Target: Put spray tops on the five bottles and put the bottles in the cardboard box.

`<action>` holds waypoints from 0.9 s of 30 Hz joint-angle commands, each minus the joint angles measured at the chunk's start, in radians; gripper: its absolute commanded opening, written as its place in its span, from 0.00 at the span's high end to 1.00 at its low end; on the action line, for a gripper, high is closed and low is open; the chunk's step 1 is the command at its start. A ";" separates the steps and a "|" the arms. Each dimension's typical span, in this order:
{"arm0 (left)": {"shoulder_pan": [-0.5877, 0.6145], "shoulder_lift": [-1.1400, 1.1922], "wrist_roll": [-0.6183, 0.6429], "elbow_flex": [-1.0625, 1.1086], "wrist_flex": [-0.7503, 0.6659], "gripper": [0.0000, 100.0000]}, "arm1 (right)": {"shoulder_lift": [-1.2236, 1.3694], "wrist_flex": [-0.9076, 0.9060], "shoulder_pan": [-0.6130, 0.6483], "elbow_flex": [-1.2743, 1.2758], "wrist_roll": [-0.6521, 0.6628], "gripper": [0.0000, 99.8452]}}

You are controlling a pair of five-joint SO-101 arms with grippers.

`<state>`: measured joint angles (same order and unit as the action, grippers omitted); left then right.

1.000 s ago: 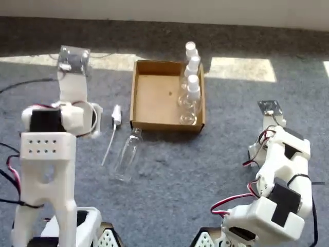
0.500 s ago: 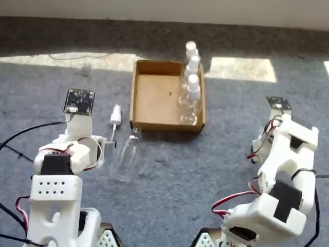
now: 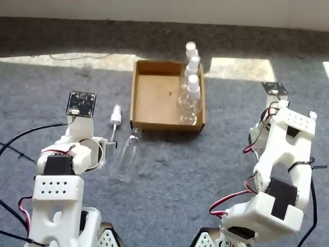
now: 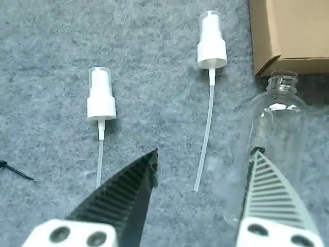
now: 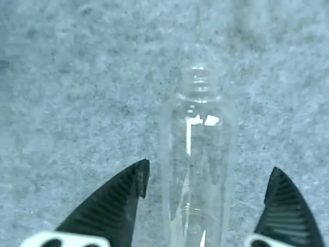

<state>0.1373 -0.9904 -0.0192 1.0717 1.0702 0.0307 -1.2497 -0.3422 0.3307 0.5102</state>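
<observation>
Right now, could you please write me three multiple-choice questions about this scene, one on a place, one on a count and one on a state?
1. Where in the cardboard box do the capped bottles stand?
A. Along the wall on the right arm's side.
B. In the middle.
C. Along the wall on the left arm's side.

2. How many loose spray tops lie on the carpet?
A. One.
B. Two.
C. Four.

3. What state is the left claw in?
A. Open, gripping nothing.
B. Shut on a spray top.
C. Shut on the box's wall.

Answers:
1 A, since the high view shows all three lined up against that wall.
2 B, since the left wrist view shows two, each with its tube attached.
3 A, since its fingers stand well apart.
</observation>
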 commanded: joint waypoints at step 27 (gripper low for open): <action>0.013 -0.016 -0.009 -0.004 -0.021 0.74 | 0.377 -0.058 0.012 -0.374 0.080 0.71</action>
<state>0.1373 -0.9904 -0.0192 1.0717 1.0687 0.4219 -1.3004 -0.3161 -0.0407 0.5731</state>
